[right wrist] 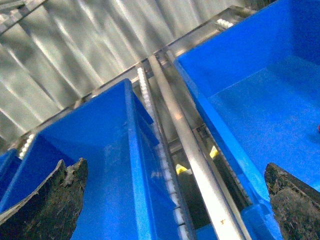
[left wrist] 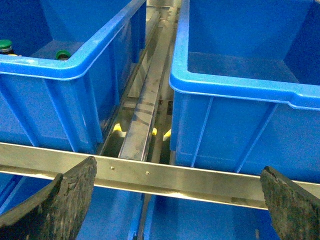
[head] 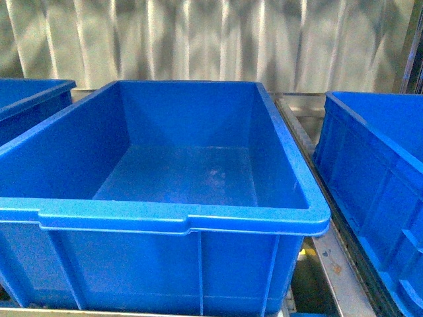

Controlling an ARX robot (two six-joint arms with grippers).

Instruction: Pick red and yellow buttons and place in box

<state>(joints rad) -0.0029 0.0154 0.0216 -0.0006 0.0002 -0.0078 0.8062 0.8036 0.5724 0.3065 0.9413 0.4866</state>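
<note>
An empty blue box (head: 178, 218) stands in the middle of the front view, and neither arm shows there. The red and yellow buttons are out of view. In the right wrist view a tiny red speck (right wrist: 318, 128) lies at the edge of a blue bin's floor (right wrist: 270, 115); I cannot tell what it is. My left gripper (left wrist: 178, 167) hangs open over a metal crossbar (left wrist: 200, 177), between two blue bins, with nothing between its fingers (left wrist: 65, 200). Over the gap between two bins my right gripper (right wrist: 175, 167) is open and empty too.
Blue bins flank the box at left (head: 33, 99) and right (head: 377, 165). The left bin in the left wrist view (left wrist: 60, 70) holds green-capped buttons (left wrist: 5, 46). Metal rails (left wrist: 150, 95) run between the bins, with small yellow tabs (left wrist: 118, 128) below. A corrugated wall (head: 211, 39) stands behind.
</note>
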